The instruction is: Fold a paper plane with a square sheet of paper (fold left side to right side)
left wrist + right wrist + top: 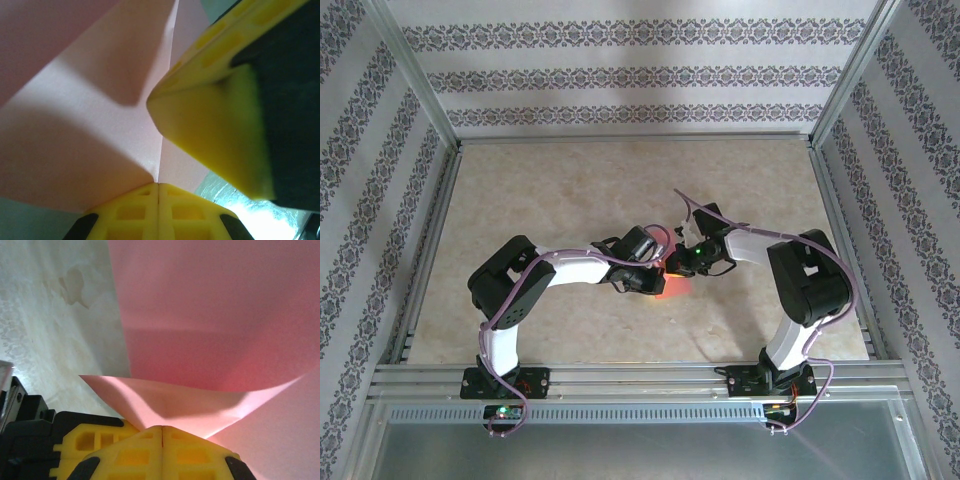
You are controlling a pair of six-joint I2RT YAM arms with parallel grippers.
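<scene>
Tightly in both grippers [158, 186] [162, 428]: pink paper [210, 315]

Patterned walls [640, 75], beige tabletop [570, 190], alu frame [640, 378]

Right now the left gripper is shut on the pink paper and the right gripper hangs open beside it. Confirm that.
Wrong on one point: the right gripper is shut on the pink paper too, its jaws pressed together in the right wrist view. The left gripper is shut on it, as stated.

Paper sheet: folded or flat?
Folded, not flat: the sheet curls over itself with a crease, its layers pinched in the shut left gripper and right gripper.
</scene>
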